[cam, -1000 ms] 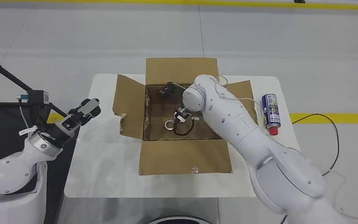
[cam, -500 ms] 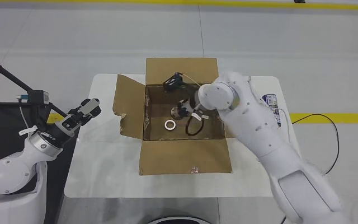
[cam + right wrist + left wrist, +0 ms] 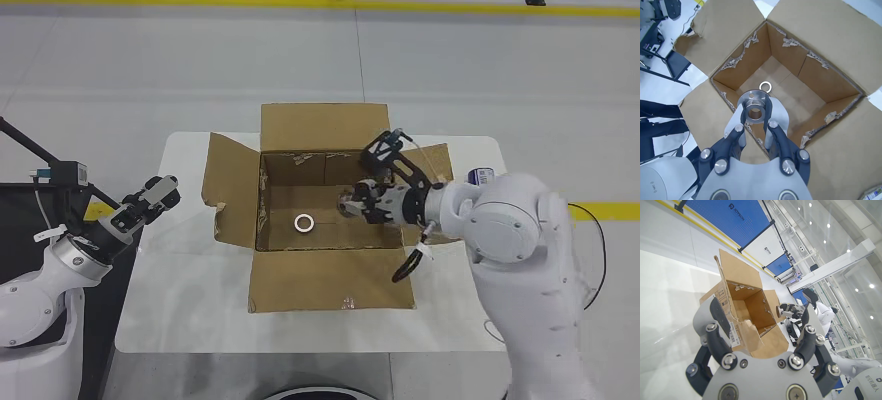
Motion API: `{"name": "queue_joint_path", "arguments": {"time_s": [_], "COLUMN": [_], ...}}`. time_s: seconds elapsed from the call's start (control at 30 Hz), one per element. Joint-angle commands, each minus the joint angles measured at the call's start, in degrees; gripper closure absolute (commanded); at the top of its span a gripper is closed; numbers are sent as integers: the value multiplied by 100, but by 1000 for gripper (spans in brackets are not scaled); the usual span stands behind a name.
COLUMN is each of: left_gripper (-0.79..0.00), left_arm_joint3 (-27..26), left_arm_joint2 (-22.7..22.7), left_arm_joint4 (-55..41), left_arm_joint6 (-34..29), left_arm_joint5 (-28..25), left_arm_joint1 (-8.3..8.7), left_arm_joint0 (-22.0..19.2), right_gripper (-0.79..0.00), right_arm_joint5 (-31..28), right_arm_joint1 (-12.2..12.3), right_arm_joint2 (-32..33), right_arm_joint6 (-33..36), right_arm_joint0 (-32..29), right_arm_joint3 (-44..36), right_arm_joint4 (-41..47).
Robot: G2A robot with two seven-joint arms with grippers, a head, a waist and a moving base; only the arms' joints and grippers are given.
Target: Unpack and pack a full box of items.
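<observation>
Swung rightward and up from the box [image 3: 330, 285] floor, the right gripper [image 3: 352, 208] hangs over its right half, carrying a flange [image 3: 347, 207] out, probably for unloading; a ring [image 3: 303, 222] lies on the floor. Left wrist: left gripper [image 3: 762, 309] wide open, empty, parked aside. Right wrist: jaws clamped on the flange's hub, unclear from above.

1. An open cardboard box [image 3: 330, 282] sits mid-frame on a white table [image 3: 180, 300], with all four flaps folded outward.
2. A metal ring [image 3: 305, 222] lies flat on the box floor, left of centre.
3. The right gripper [image 3: 353, 208] reaches in from the right, over the box's right half, gripping a round metal part [image 3: 346, 208].
4. A blue-labelled can [image 3: 481, 176] shows past that arm, mostly hidden.
5. The left gripper [image 3: 168, 186] hangs at centre left, just off the table edge and apart from the box.
</observation>
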Motion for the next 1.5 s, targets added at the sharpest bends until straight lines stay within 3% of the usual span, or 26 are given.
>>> {"name": "queue_joint_path", "arguments": {"time_s": [0.0, 0.57, 0.73, 0.93, 1.2, 1.47], "left_gripper": [-785, -785, -785, -785, -785, -785], "left_arm_joint3": [0, 0, 0, 0, 0, 0], "left_arm_joint2": [0, 0, 0, 0, 0, 0], "left_arm_joint4": [0, 0, 0, 0, 0, 0], "left_arm_joint6": [0, 0, 0, 0, 0, 0], "left_arm_joint5": [0, 0, 0, 0, 0, 0], "left_arm_joint1": [0, 0, 0, 0, 0, 0], "left_arm_joint0": [0, 0, 0, 0, 0, 0], "right_gripper": [0, 0, 0, 0, 0, 0], "right_arm_joint5": [64, 74, 245, 453, 752, 616], "right_arm_joint1": [33, 38, 58, 166, 366, 527], "right_arm_joint2": [163, 171, 254, 906, 2046, 2951], "right_arm_joint6": [-158, -174, -630, -666, -277, 120], "right_arm_joint0": [-145, -163, -284, -533, -1175, -1996], "right_arm_joint3": [-215, -243, -340, -883, -1738, -1889], "right_arm_joint4": [-33, -54, 83, 201, -721, -1493]}}
